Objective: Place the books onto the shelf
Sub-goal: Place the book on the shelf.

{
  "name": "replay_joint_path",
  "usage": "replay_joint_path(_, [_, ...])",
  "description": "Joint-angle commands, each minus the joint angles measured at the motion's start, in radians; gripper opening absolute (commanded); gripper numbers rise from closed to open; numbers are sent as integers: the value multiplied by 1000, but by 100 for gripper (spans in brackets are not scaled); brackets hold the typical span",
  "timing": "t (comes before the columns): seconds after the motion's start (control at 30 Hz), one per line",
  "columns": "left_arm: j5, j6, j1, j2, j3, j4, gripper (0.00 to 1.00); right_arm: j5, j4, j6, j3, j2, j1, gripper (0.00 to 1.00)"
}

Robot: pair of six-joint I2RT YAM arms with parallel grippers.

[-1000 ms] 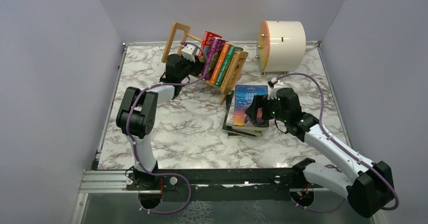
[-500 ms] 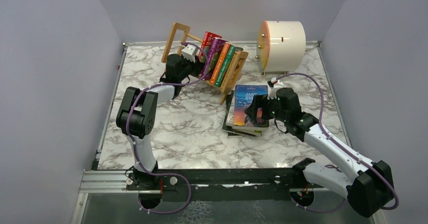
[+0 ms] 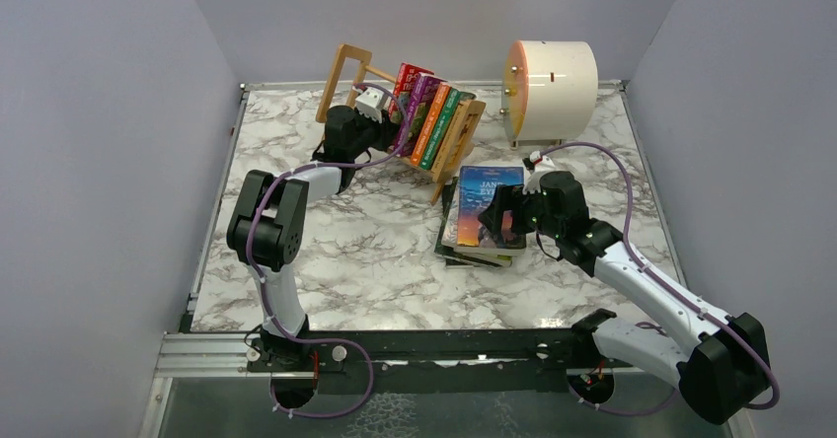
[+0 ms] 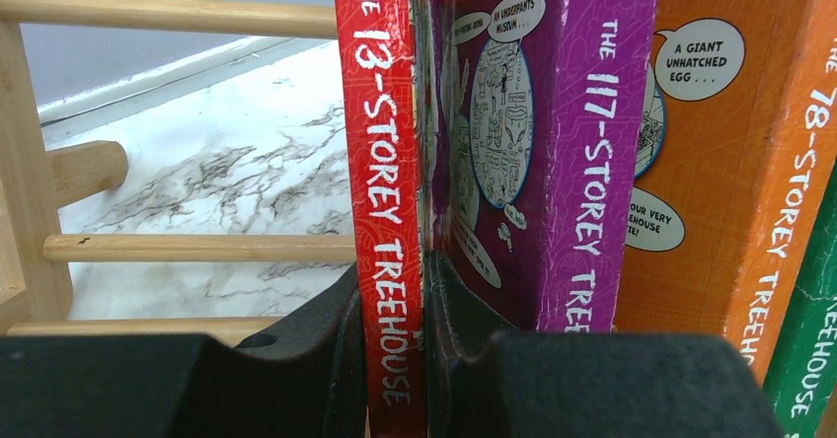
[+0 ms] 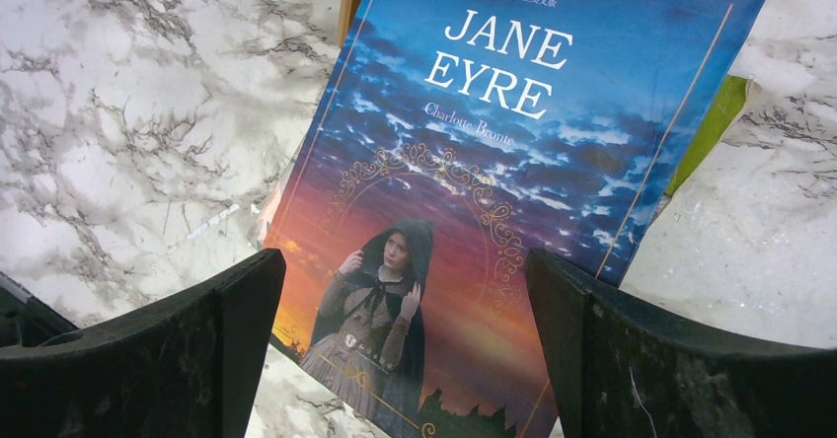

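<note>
While the left gripper point(image 4: 395, 349) pinches the lower spine of the red book point(image 4: 380, 142) ("The 13-Storey Treehouse"), pads tight on both covers, that book stands upright in the shelf point(image 3: 342, 75) at the left end of the row. Touching it on the right: purple book point(image 4: 592, 162), then orange book point(image 4: 750, 182), then green book point(image 4: 814, 349) at the frame edge. Shelf sits at the back of the marble table point(image 3: 326, 260), skewed to the table edges, books packed against its right end piece. Right gripper point(image 5: 405, 300) is spread wide, over the Jane Eyre book point(image 5: 494, 162); can't tell if the pads touch it. That book lies flat, cover up, on top of a small stack point(image 3: 464, 255) just in front of the shelf's right end. Cream drum point(image 3: 553, 78) stands at back right, near the shelf.
</note>
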Motion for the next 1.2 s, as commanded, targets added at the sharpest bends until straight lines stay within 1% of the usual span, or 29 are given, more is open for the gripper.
replay_joint_path(0.0, [4, 12, -3, -37, 13, -47, 7, 3, -8, 11, 8, 4, 4, 91])
replay_joint_path(0.1, [1, 12, -3, -47, 11, -49, 12, 3, -8, 11, 7, 3, 4, 91])
replay_joint_path(0.4, [-14, 12, -4, -79, 5, -55, 32, 7, -14, 10, 6, -13, 4, 91])
replay_joint_path(0.47, [-18, 10, -4, -85, 3, -57, 34, 7, -15, 11, 5, -19, 4, 91])
replay_joint_path(0.67, [-34, 8, -4, -106, -1, -58, 42, 13, -21, 11, 3, -34, 4, 91])
replay_joint_path(0.97, [22, -9, -4, -89, 32, -58, 43, 16, -27, 11, 5, -43, 4, 91])
replay_joint_path(1.17, [32, -23, -4, -74, 64, -57, 43, 23, -32, 10, 5, -45, 3, 91])
